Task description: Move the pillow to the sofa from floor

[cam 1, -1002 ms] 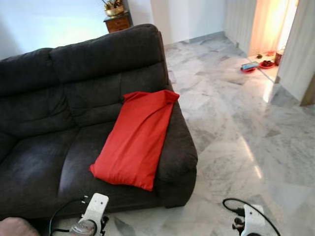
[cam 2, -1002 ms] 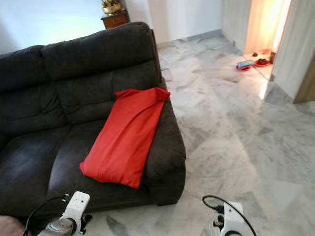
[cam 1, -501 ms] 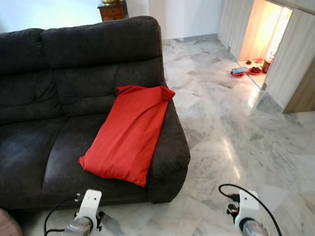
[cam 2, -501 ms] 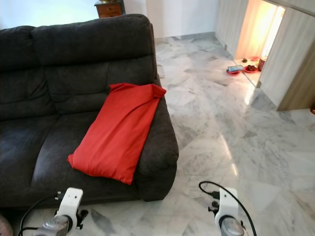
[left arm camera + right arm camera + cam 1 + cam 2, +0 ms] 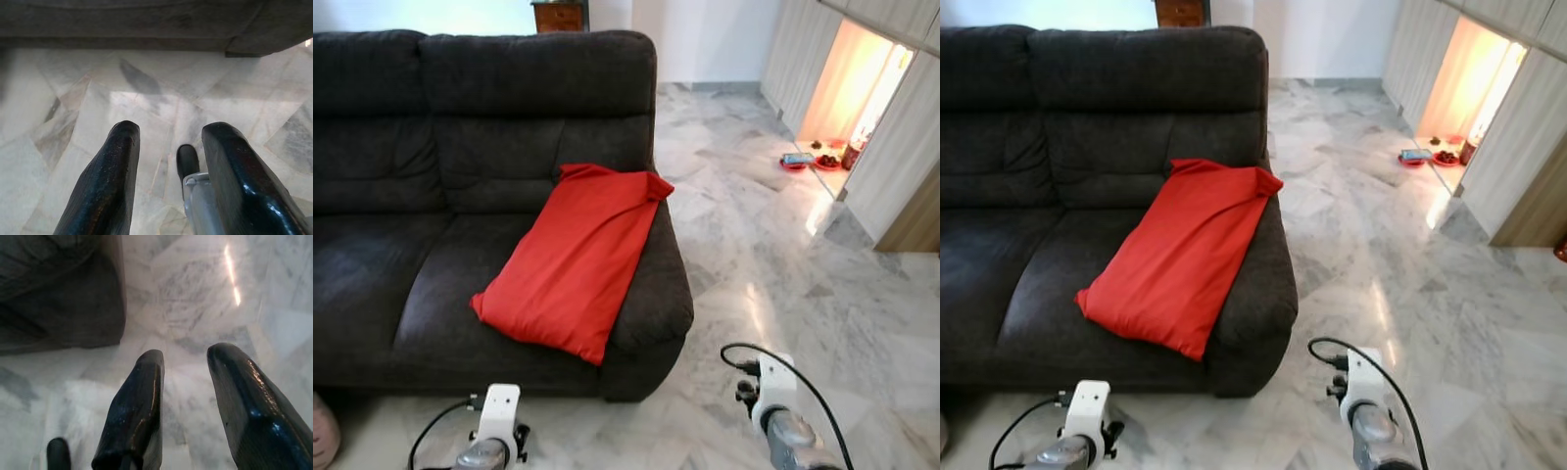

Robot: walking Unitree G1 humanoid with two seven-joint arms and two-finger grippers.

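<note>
Left eye view, frame centre: pillow (image 5: 570, 258) lies on the sofa (image 5: 431, 127), unmoved; task looks done. Both claws, left (image 5: 168, 161) and right (image 5: 188, 396), hang spread, empty.

A red pillow (image 5: 573, 259) lies slanted on the dark sofa (image 5: 431, 196), leaning against its right armrest.

From my remote seat I saw a dark grey fabric sofa (image 5: 431, 196) at ten o'clock on a glossy grey-veined marble floor (image 5: 783, 255). A wooden cabinet (image 5: 560, 14) stood behind it at twelve. Warm light spilled from a doorway (image 5: 862, 78) at two o'clock, beside pale walls.
</note>
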